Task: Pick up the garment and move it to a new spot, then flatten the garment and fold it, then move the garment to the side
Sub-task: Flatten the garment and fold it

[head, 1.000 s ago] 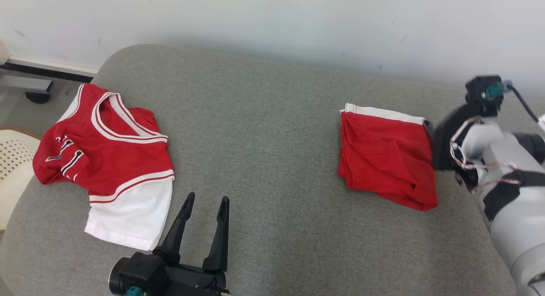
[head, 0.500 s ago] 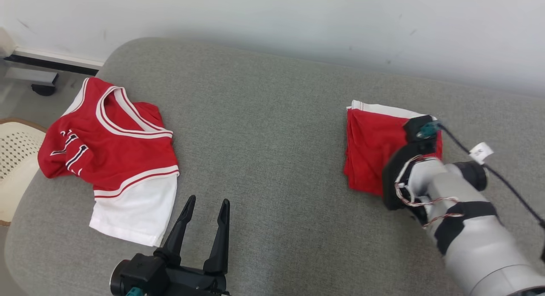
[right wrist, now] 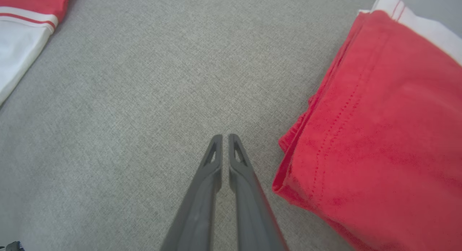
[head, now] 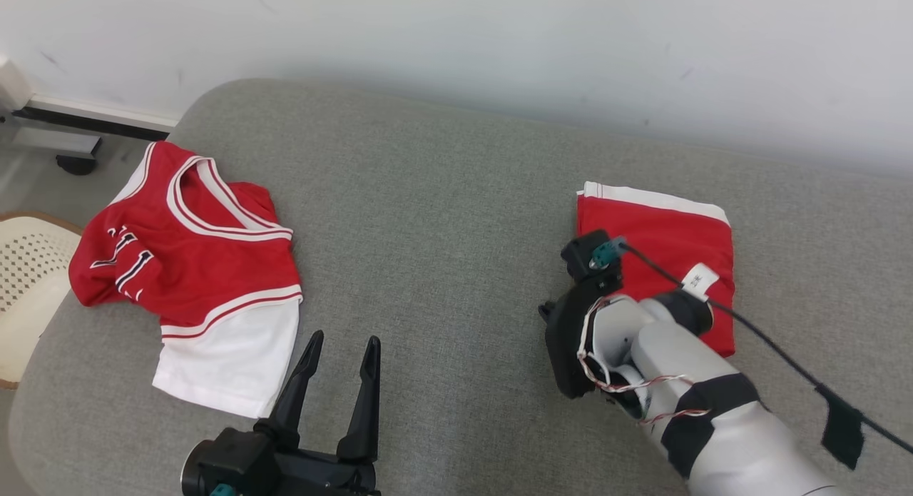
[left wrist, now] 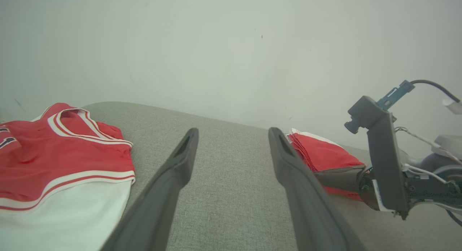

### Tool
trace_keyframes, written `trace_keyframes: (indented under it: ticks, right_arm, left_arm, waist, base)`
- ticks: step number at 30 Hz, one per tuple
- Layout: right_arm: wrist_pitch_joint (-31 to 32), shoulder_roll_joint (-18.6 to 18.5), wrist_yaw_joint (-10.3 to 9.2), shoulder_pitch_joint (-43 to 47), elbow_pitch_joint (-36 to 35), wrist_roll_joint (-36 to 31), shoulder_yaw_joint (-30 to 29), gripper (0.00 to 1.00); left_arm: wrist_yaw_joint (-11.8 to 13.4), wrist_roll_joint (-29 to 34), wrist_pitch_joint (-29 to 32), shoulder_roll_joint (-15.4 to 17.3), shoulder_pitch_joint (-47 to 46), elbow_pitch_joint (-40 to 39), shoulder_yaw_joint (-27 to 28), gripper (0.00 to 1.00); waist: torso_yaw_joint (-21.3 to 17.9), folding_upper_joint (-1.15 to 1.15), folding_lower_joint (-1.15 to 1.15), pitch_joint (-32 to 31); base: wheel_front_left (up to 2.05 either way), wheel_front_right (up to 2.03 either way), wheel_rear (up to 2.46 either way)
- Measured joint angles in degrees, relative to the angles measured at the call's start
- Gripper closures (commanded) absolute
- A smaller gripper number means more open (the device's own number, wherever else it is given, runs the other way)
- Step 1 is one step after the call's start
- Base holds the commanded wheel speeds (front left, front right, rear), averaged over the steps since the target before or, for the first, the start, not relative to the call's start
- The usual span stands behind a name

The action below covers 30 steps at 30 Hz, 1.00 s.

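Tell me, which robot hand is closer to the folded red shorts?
Right. The right gripper is just beside the shorts, fingers shut. The left gripper is far across the couch, open, by the jersey.

Right gripper (right wrist: 225, 138), dark jaws pressed together and empty, hung over grey woven upholstery (right wrist: 126, 99) just beside a folded red fabric garment (right wrist: 379, 135).

Red garment (head: 663, 228), folded flat with a white edge, lies on the grey cushion (head: 442, 232).

Grey sofa (head: 442, 218) w/ red-white jersey (head: 207, 267) at left; cream chair (head: 28, 282) beside; white wall (head: 499, 39).
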Motion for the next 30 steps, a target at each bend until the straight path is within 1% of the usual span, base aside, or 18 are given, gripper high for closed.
trace_keyframes:
  ticks: [1,3,6,9,12,14,17,19,22,25,28,30]
  right_arm:
    - [0.22,-0.56,0.0,0.13,-1.48,0.49,-0.33,0.0]
    - [1.05,-2.14,0.0,0.31,-4.15,0.88,-1.99,0.0]
    - [2.14,-4.8,0.0,0.65,-7.27,0.59,-6.97,0.0]
    - [3.63,-6.49,0.0,2.04,-9.4,-1.94,-14.58,0.0]
    - [4.6,-6.98,0.0,4.31,-10.72,-6.0,-23.56,0.0]
    - [5.33,-6.13,0.0,5.49,-11.78,-8.79,-29.52,0.0]
    - [6.09,-3.44,0.0,7.47,-14.06,-13.58,-36.44,0.0]
    - [6.31,-1.49,0.0,8.7,-16.03,-16.88,-39.72,0.0]
    - [4.13,0.15,0.0,10.56,-19.92,-20.85,-43.85,0.0]
    - [0.71,1.32,0.0,13.83,-23.01,-22.34,-47.53,0.0]
    - [-2.8,1.96,0.0,17.9,-25.46,-22.45,-50.13,0.0]
    - [-5.46,1.76,-0.01,20.31,-26.44,-20.67,-50.29,0.0]
  left_arm:
    - [0.01,0.0,0.0,-0.01,0.04,0.0,0.11,0.0]
    - [0.09,0.03,0.0,0.0,0.34,-0.02,0.37,0.0]
    - [0.14,0.15,0.0,0.0,1.16,-0.1,0.73,0.0]
    - [0.14,0.33,0.0,0.0,1.24,-0.23,0.82,0.0]
    - [0.05,0.43,0.0,-0.01,1.52,-0.42,0.71,0.0]
    - [-0.03,0.53,0.0,0.0,1.7,-0.57,0.62,0.0]
    - [-0.09,0.58,0.0,-0.01,1.68,-0.73,0.52,0.0]
    - [-0.11,0.6,0.0,-0.01,1.64,-0.67,0.47,0.0]
    - [-0.18,0.69,0.0,-0.02,1.58,-0.49,0.52,0.0]
    - [-0.19,0.77,-0.01,-0.01,1.65,-0.26,1.23,0.0]
    - [-0.1,0.86,-0.01,-0.01,2.17,-0.19,1.94,0.0]
    - [0.0,1.01,0.0,-0.02,2.43,-0.14,2.35,0.0]
  waist:
    - [-0.14,0.0,0.0,-0.11]
    - [-0.45,0.0,0.0,-0.4]
    - [-1.05,0.0,0.0,-0.91]
    - [-1.69,0.0,0.0,-1.45]
    - [-2.35,0.0,0.0,-1.7]
    - [-2.63,0.0,0.0,-1.58]
    - [-2.78,0.0,0.0,-1.0]
    - [-2.78,0.0,0.01,-0.67]
    - [-2.6,0.0,0.01,-0.57]
    - [-2.72,0.0,0.01,-0.86]
    - [-3.37,0.0,0.01,-1.26]
    - [-3.97,0.0,0.01,-1.59]
  base:
    - [0.0,0.0,0.0]
    - [0.0,0.0,0.0]
    - [0.0,0.0,0.0]
    - [0.0,0.0,0.0]
    - [0.0,0.0,0.0]
    - [0.0,0.0,0.0]
    - [0.0,0.0,0.0]
    - [0.0,0.0,0.0]
    - [0.0,0.0,0.0]
    - [0.0,0.0,0.0]
    - [0.0,0.0,0.0]
    - [0.0,0.0,0.0]
